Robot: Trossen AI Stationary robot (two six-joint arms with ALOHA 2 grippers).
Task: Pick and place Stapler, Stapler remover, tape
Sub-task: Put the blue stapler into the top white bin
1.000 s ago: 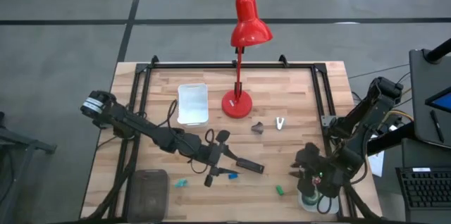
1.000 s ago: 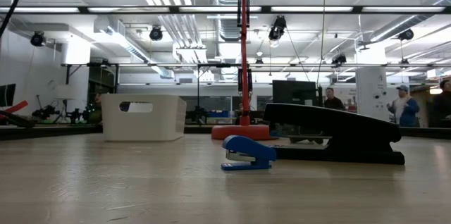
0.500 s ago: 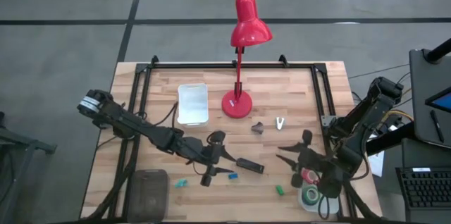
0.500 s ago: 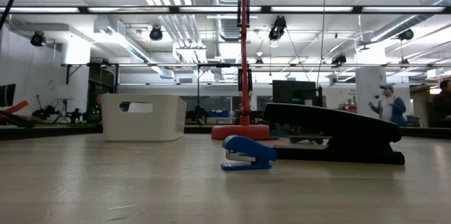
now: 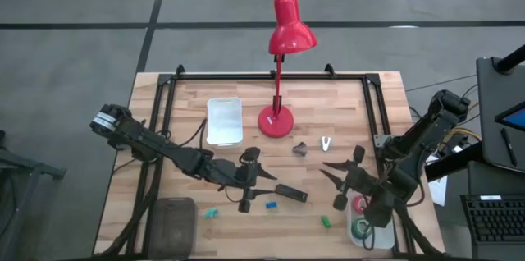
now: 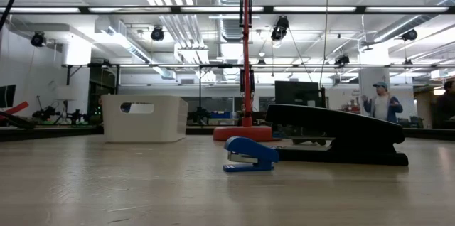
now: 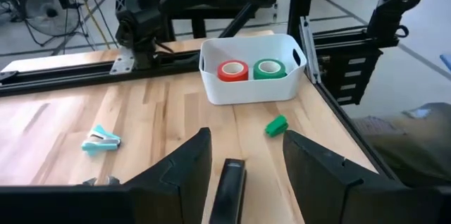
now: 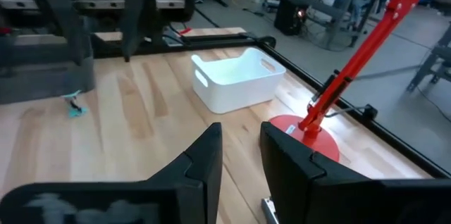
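Note:
The black stapler point(image 5: 289, 193) lies flat on the table; in the left wrist view its near end point(image 7: 229, 189) shows low between my fingers. My left gripper point(image 5: 261, 183) point(image 7: 246, 139) hovers open just left of it, above the table. A red tape roll point(image 7: 232, 71) and a green one point(image 7: 266, 69) sit in a white bin point(image 7: 246, 94) at the near right. My right gripper point(image 5: 340, 171) point(image 8: 241, 136) stands open above the table beside that bin, with nothing between its fingers. A small silvery stapler remover point(image 5: 326, 142) lies near the lamp base.
A red desk lamp point(image 5: 276, 121) stands at the far middle, with a second white bin point(image 5: 224, 120) to its left. A small blue stapler point(image 6: 250, 155), a green block point(image 5: 326, 221) and a teal block point(image 5: 212, 212) lie near the front. A grey tray point(image 5: 171, 220) sits at the near left.
My right gripper has risen beside the near-right bin and swung from pointing down to nearly level, facing the lamp and the far white bin. The two tape rolls stay in the bin. My left gripper has turned a little above the stapler.

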